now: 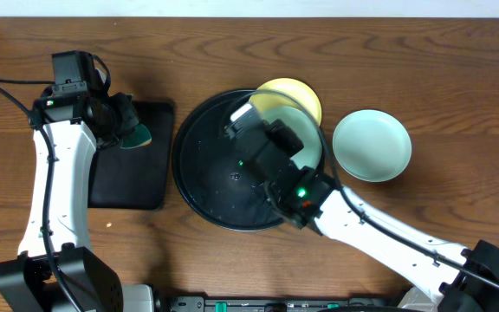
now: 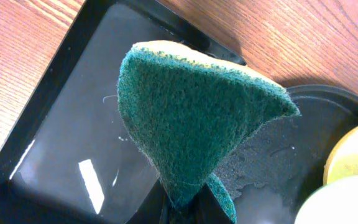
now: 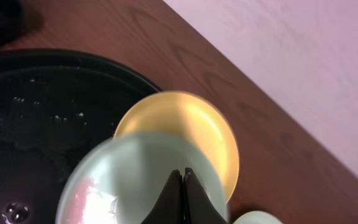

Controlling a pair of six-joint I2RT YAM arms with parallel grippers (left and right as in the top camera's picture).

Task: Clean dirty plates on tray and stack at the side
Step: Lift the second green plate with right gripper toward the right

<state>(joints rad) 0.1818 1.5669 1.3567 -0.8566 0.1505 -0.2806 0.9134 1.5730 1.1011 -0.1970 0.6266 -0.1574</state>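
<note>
Wooden table (image 1: pixel 457 69), right jaws shut and empty above mint plate (image 3: pixel 135 168) on tray (image 1: pixel 206 182), left jaws clamping sponge (image 2: pixel 191 118).

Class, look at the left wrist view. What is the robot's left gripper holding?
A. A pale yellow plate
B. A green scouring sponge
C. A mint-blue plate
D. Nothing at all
B: the left gripper is shut on a green scouring sponge with a yellow back edge, held above the rectangular black tray.
</note>
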